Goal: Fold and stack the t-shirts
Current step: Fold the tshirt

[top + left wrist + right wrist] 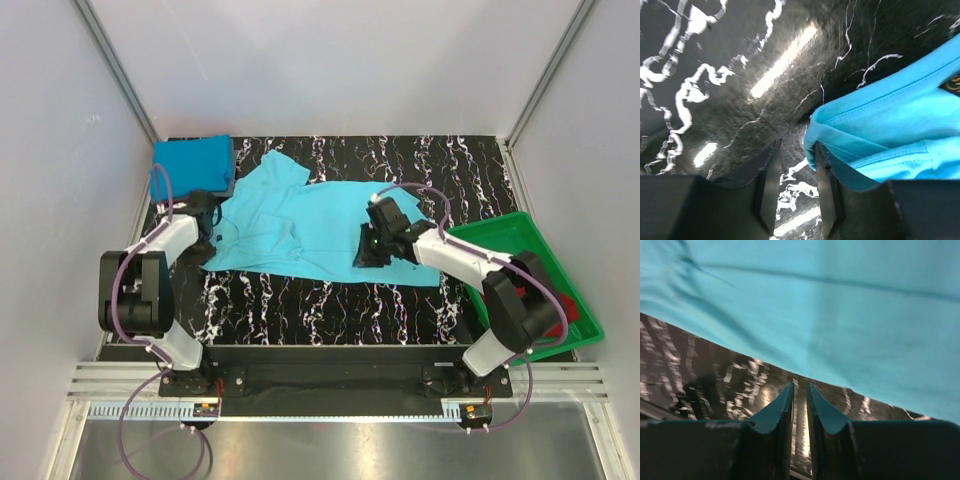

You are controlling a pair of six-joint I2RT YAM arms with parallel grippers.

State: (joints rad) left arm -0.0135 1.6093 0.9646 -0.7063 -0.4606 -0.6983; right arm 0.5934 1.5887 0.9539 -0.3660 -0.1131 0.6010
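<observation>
I am seeing a dark red t-shirt (pixel 568 303) lying in the green tray (pixel 500 232), near right. The right claw (pixel 800 386) is hovering narrowly parted, gripping nothing, at an edge of the light turquoise t-shirt (pixel 300 235) lying spread mid-desk (pixel 330 300). The left claw (pixel 796 147) is standing partly open and empty, one finger touching that shirt's folded edge. The deeper blue t-shirt (pixel 192 168) is sitting folded far left.

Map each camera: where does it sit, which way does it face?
Top external: above and behind the bases, looking down on the table, both arms in frame.
Left wrist: on the left arm, low over the table, left gripper beside the turquoise t-shirt edge.
Right wrist: on the right arm, right gripper facing the t-shirt's edge.
All three share the turquoise t-shirt.
</observation>
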